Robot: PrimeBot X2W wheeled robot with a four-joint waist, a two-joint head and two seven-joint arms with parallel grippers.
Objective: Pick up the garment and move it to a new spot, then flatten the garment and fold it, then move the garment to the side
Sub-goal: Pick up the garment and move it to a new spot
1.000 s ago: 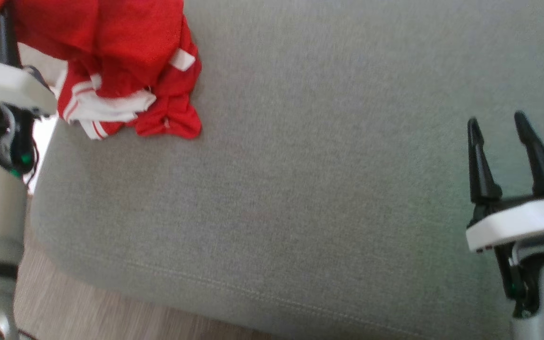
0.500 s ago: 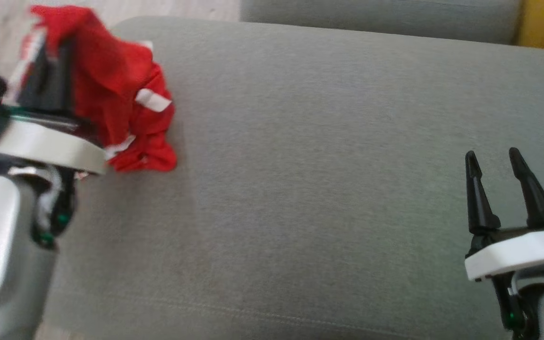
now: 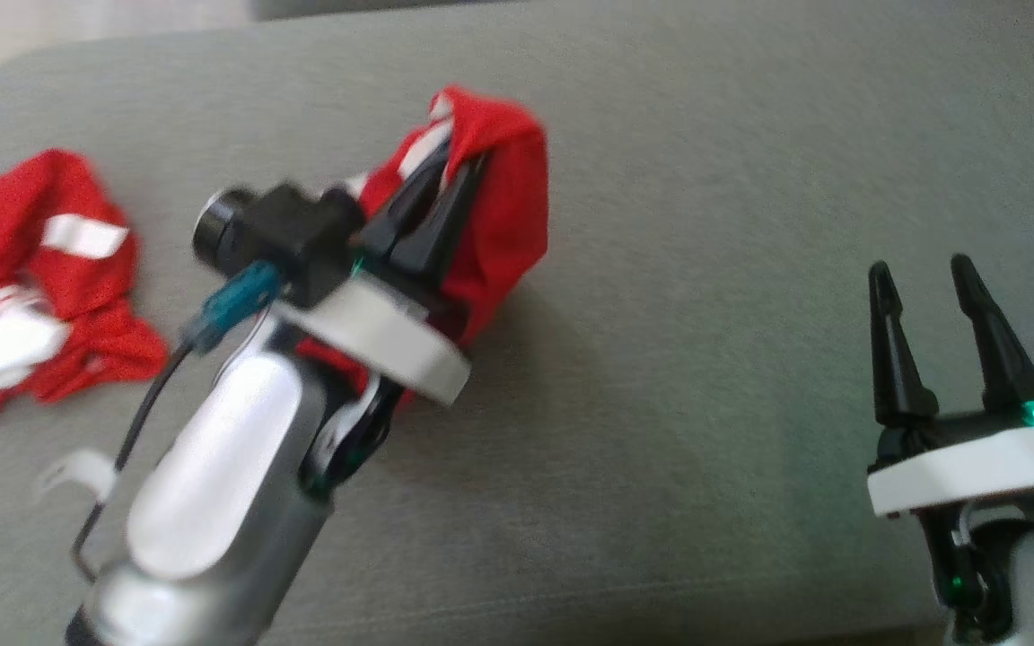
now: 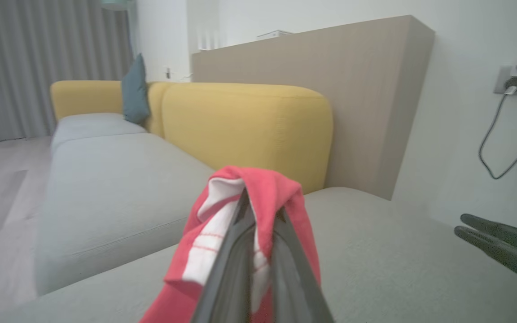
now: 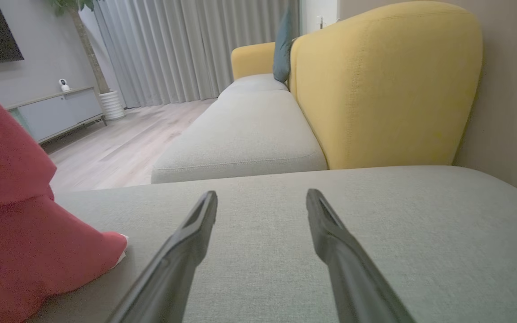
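Note:
The garment (image 3: 503,215) is red with white stripes. It hangs from my left gripper (image 3: 454,166) above the middle of the grey cushion (image 3: 705,224); another red garment (image 3: 23,269) lies bunched at the cushion's left. That gripper's fingers are shut on the cloth, as the left wrist view shows with the garment (image 4: 285,197) draped over the left gripper (image 4: 258,206). My right gripper (image 3: 921,269) hovers open at the lower right, nothing between its fingers (image 5: 202,211). Red cloth (image 5: 11,224) fills the left edge of the right wrist view.
A yellow backrest (image 4: 249,125) and a second grey seat (image 5: 245,130) lie beyond the cushion. A wooden panel (image 4: 366,89) and a wall socket with a cable (image 4: 510,85) stand behind. Wooden floor (image 5: 119,143) lies to the left.
My left gripper has carried the garment from the cushion's left edge towards its middle. The head camera has shifted. The right gripper has stayed open at the lower right.

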